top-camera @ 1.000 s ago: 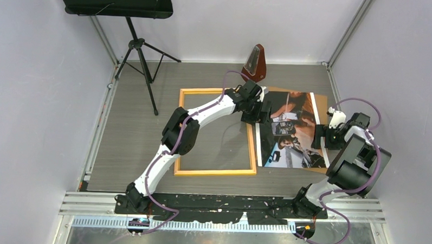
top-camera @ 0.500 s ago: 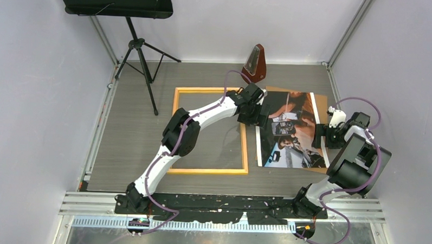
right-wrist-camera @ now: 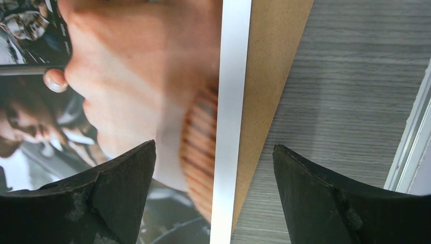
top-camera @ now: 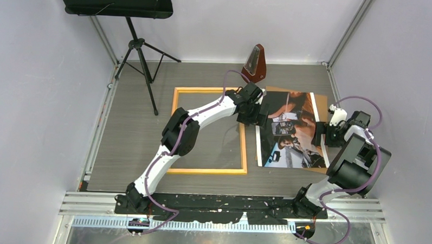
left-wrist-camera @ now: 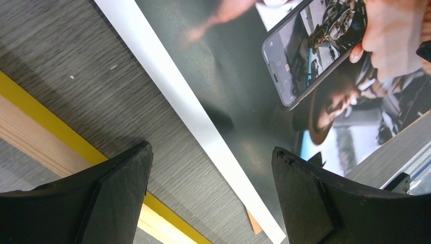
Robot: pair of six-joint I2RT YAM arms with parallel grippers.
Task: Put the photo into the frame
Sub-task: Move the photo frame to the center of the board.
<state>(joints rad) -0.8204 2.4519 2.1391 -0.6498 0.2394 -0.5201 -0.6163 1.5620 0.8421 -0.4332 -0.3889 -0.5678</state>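
Top external: photo (top-camera: 289, 136) is lying beside frame (top-camera: 206, 170).
Photo: probably thin, bendy, slippery; gripping its white edge is looking best.
Left gripper (left-wrist-camera: 211, 150): gaping wide, empty.
Right gripper (right-wrist-camera: 213, 147): gaping wide, empty.

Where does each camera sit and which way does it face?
Top external: high behind the arms, looking down at table, frame and photo; both arms show.
Left wrist: on that arm, looking down past the open left gripper at photo edge and frame.
Right wrist: looking down past the open right gripper at photo and backing sheet.
Shared: all show the photo.
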